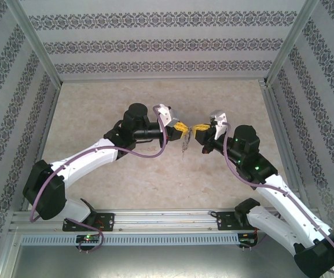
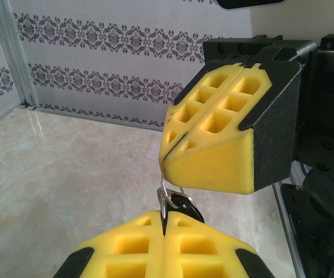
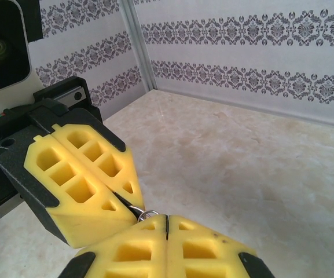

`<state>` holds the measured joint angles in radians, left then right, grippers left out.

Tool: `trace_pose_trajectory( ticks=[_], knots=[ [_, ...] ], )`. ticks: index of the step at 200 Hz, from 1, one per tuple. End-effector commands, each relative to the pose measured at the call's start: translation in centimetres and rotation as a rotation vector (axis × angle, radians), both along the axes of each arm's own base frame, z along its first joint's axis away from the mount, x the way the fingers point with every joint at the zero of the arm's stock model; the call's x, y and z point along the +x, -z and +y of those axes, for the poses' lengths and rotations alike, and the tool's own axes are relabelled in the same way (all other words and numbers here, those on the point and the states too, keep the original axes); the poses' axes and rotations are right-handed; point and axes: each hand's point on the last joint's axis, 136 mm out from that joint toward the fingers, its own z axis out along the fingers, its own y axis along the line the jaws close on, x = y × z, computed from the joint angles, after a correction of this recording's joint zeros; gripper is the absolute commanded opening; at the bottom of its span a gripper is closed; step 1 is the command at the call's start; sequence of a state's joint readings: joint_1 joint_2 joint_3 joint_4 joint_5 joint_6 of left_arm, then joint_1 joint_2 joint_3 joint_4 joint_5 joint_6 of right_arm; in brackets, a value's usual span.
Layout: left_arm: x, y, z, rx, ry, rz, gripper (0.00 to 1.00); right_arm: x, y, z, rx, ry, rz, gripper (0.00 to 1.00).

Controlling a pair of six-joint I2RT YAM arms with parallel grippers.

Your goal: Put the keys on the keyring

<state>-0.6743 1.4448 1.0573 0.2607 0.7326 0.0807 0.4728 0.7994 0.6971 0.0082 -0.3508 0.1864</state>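
Left gripper (image 1: 185, 128): jaws closed on key (image 2: 183, 204). Right gripper (image 1: 197, 127): jaws closed on keyring (image 1: 183, 148), which dangles below the tips at frame centre.

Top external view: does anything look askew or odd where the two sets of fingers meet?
Nothing stands out. The keyring hangs down freely where the left fingers and right fingers meet tip to tip, the key between them.

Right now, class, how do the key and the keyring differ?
The key is black-headed; the keyring is silvery. The key is tiny; the keyring is far longer. The key sits tucked between the left hand and right hand; the keyring dangles below them. Shared: both are held aloft where those shut hands meet.
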Motion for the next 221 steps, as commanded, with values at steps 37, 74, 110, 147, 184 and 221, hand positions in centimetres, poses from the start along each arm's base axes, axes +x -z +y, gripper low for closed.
trace_pose_trajectory(
  ticks=[37,74,110,147,184,221],
  knots=[
    [-0.8,-2.8,-0.3,-0.078,0.030,-0.060,0.00,-0.2,-0.3,1.1,0.024,-0.046,0.004,0.00],
    [-0.8,-2.7,-0.4,-0.077,0.034,-0.058,0.00,-0.2,-0.3,1.7,0.013,-0.059,0.000,0.00],
    [-0.8,-2.9,-0.5,-0.084,0.033,-0.062,0.00,0.3,0.7,0.6,-0.010,-0.002,0.009,0.00],
    [-0.9,-3.3,-0.4,-0.099,0.034,-0.068,0.00,0.7,1.7,-0.5,-0.002,0.037,0.033,0.00],
    [-0.9,-3.4,-0.4,-0.106,0.032,-0.068,0.00,0.7,1.9,-0.4,-0.004,0.028,0.042,0.00],
    [-0.9,-3.5,-0.3,-0.112,0.028,-0.071,0.00,0.4,2.1,-0.1,0.003,0.002,0.053,0.00]
  ],
)
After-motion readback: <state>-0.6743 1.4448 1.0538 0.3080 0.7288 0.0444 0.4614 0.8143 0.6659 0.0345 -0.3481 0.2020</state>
